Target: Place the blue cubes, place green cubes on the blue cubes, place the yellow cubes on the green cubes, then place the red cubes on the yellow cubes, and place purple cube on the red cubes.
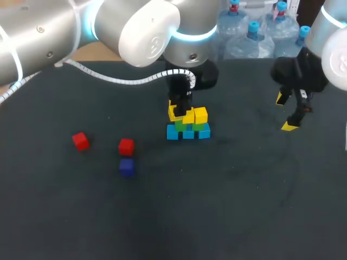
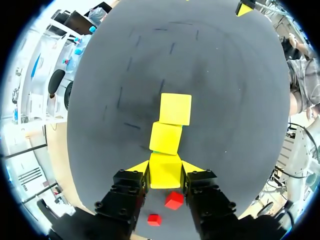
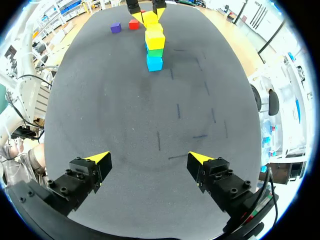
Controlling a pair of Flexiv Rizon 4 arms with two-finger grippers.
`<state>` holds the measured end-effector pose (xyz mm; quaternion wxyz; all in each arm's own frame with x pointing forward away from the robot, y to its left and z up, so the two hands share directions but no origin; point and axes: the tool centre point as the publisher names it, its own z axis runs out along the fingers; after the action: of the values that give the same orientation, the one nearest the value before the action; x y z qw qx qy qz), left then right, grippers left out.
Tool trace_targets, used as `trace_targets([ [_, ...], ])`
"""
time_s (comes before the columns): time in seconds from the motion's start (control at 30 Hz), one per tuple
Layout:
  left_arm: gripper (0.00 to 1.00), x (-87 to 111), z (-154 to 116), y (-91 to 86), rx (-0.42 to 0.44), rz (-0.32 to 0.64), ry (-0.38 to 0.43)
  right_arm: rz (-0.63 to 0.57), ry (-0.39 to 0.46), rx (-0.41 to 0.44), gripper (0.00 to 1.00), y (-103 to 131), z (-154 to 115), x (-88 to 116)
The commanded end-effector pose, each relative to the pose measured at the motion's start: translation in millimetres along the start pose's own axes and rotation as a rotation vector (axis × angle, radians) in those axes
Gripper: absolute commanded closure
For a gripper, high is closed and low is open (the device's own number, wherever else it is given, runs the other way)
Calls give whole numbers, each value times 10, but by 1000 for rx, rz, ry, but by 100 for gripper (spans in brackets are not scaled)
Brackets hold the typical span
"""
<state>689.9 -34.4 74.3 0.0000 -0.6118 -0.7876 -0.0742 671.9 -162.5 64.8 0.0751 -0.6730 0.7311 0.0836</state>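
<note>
Left wrist view: the left gripper (image 2: 165,174) clamps a yellow cube (image 2: 164,167) from both sides. Two more yellow cubes (image 2: 165,138) sit just ahead of it, and two red cubes (image 2: 174,200) lie on the table (image 2: 225,100) beneath it. The right gripper (image 3: 148,159) hangs wide open, with the stack (image 3: 154,45) far ahead.

A dark table (image 1: 222,211) bears faint marks (image 3: 178,111)
</note>
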Motion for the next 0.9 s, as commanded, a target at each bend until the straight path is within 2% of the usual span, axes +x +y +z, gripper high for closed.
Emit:
trace_targets([
  [0.03, 100, -19, 9, 31, 6, 5, 2, -1, -1, -1, 0, -9, 6, 2],
  [0.9, 100, -52, 59, 20, 24, 8, 1, -1, -1, -1, 0, -9, 6, 2],
])
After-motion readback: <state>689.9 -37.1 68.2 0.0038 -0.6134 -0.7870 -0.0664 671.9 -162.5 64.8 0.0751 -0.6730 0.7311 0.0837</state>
